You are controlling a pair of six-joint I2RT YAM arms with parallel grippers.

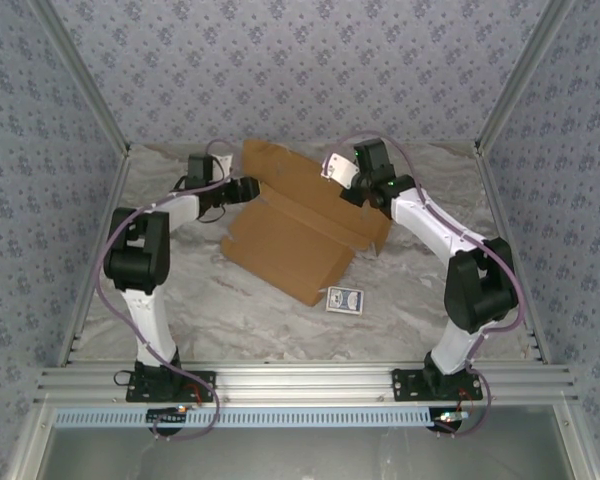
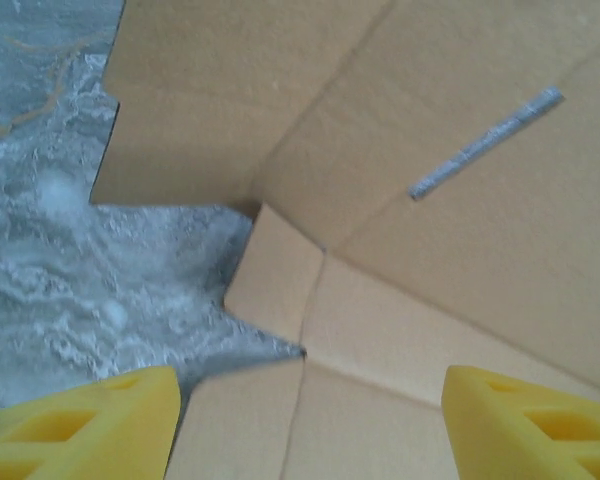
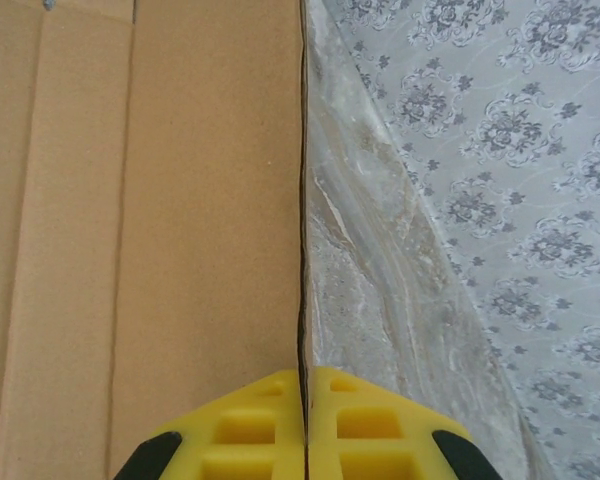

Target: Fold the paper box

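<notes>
The paper box [image 1: 295, 225] is a brown cardboard sheet, partly folded, lying mid-table with flaps raised at the back. My left gripper [image 1: 245, 188] is at its left edge. In the left wrist view it [image 2: 310, 430] is open, its yellow fingers [image 2: 80, 425] wide apart above a notched corner of the paper box [image 2: 380, 330], holding nothing. My right gripper [image 1: 363, 190] is at the box's right rear side. In the right wrist view it [image 3: 305, 385] is shut on the thin edge of an upright panel of the paper box [image 3: 180, 220].
A small blue patterned card [image 1: 344, 299] lies on the marble table [image 1: 230, 310] just in front of the box. Patterned walls close in the back and both sides. A grey slot [image 2: 485, 143] is cut in one panel.
</notes>
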